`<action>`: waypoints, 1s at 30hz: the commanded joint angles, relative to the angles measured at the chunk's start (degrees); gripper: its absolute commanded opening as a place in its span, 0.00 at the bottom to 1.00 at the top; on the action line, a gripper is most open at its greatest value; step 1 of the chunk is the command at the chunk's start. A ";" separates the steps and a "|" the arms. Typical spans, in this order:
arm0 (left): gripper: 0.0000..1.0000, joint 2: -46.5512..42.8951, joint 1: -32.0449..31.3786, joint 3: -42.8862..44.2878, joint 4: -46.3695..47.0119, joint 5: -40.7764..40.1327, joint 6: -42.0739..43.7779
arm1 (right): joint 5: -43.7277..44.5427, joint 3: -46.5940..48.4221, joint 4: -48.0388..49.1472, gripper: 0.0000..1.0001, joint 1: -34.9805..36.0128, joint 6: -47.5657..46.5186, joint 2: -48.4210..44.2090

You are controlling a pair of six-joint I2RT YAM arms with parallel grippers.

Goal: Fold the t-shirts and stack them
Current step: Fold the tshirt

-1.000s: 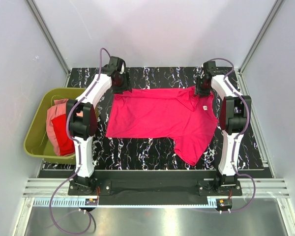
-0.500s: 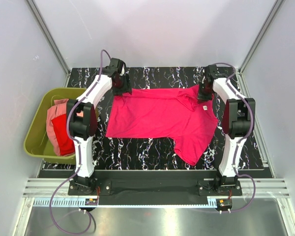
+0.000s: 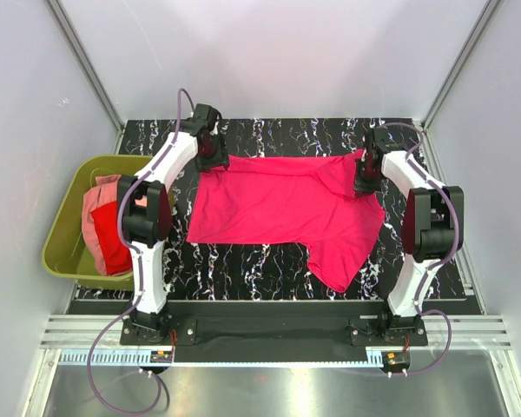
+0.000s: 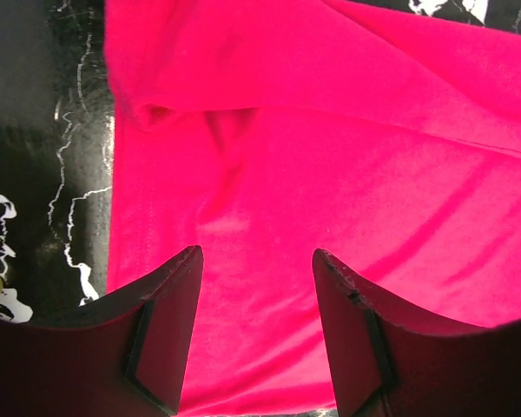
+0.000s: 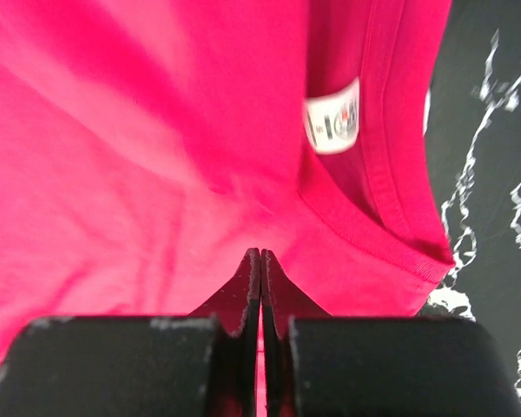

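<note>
Black marbled counter (image 3: 269, 135) carries the magenta t-shirt (image 3: 278, 204), spread flat between both arms. A red shirt (image 3: 113, 250) and a salmon shirt (image 3: 94, 204) sit in the olive tub (image 3: 62, 256) at left. From above we cannot read the jaws, but the wrist views settle it. The left gripper (image 4: 256, 261) hangs released over the shirt's far-left corner. The right gripper (image 5: 260, 256) is clenched on cloth just below the collar, near the white label (image 5: 333, 117). Since a second ago the right arm has swung outward and its gripper has slid nearer.
</note>
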 commanded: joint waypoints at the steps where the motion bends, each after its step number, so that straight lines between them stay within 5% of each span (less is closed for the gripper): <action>1: 0.59 -2.69 1.18 0.85 0.19 -1.40 -0.12 | 0.03 -2.68 2.08 0.00 0.25 -0.95 -4.37; 10: 0.59 -1.19 2.06 5.33 1.32 1.93 0.94 | -0.41 -3.48 1.29 0.01 0.34 0.36 -7.36; 12: 0.59 -0.23 2.15 6.11 2.04 3.69 1.03 | 0.64 -3.66 1.81 0.11 0.25 1.50 -7.98; 13: 0.59 0.30 2.15 6.64 2.13 3.87 1.11 | 0.90 -3.74 2.60 0.26 0.16 2.55 -8.07; 16: 0.58 1.97 2.15 8.14 3.18 2.82 0.24 | -0.58 -2.17 3.22 0.39 -0.80 4.05 -6.24; 30: 0.55 2.41 2.15 4.28 7.40 -7.55 4.45 | -5.25 -0.58 6.38 0.43 -5.02 8.98 2.29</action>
